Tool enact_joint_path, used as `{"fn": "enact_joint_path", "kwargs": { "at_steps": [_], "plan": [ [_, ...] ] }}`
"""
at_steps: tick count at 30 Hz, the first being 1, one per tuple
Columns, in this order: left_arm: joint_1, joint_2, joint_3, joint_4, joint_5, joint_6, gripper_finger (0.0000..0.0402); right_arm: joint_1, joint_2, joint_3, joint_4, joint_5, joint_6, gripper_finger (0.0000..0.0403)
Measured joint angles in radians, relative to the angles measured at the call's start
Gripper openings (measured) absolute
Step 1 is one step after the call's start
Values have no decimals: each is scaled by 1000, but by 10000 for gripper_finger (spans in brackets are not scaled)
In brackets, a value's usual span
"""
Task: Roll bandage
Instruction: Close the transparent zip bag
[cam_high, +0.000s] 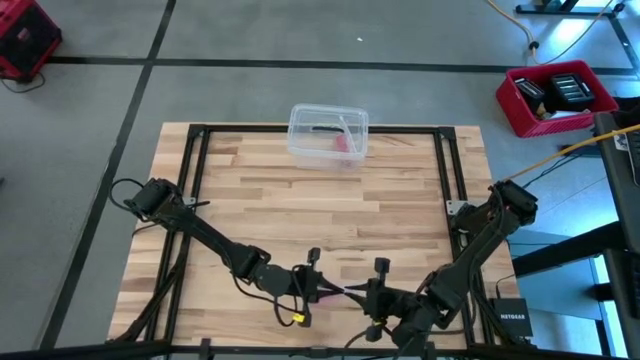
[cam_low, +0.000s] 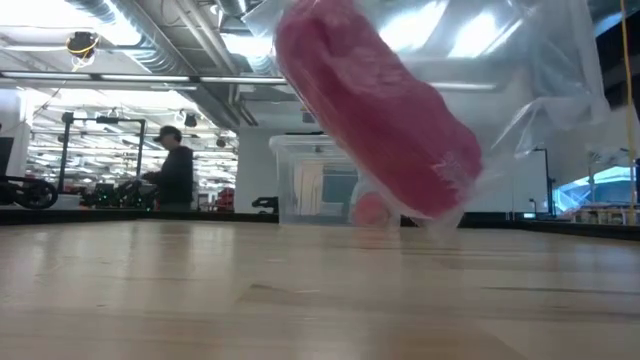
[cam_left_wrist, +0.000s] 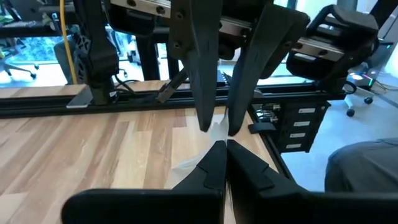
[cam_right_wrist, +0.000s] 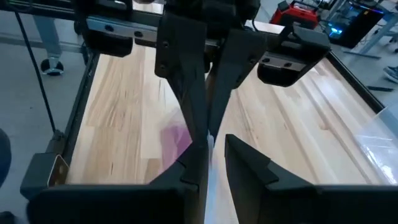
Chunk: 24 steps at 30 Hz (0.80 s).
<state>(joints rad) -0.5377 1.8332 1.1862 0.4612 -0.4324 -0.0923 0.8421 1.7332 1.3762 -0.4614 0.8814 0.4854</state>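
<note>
from above i see both grippers meet at the near edge, left gripper (cam_high: 318, 290) and right gripper (cam_high: 368, 293) each pinching the clear wrapper (cam_low: 540, 90); my low view shows the pink bandage (cam_low: 375, 105) inside, lifted.

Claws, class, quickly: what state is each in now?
Left claw: shut on the clear wrapper holding the bandage.
Right claw: nearly shut on the same wrapper.

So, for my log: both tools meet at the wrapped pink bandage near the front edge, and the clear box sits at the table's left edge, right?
No: the high view shows the clear box midway along the table's far edge. The left tool and right tool do meet at the wrapped bandage near the front.
</note>
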Motion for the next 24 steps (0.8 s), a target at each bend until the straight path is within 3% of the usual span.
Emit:
{"fn": "enact_joint_path", "kwargs": {
  "at_steps": [13,24],
  "plan": [
    [-14,0,0,52,-12,43,0,2,5,-27,1,-35,-14,31],
    [-21,-6,0,79,-16,50,0,2,6,-125,-6,-80,113,38]
  ]
}}
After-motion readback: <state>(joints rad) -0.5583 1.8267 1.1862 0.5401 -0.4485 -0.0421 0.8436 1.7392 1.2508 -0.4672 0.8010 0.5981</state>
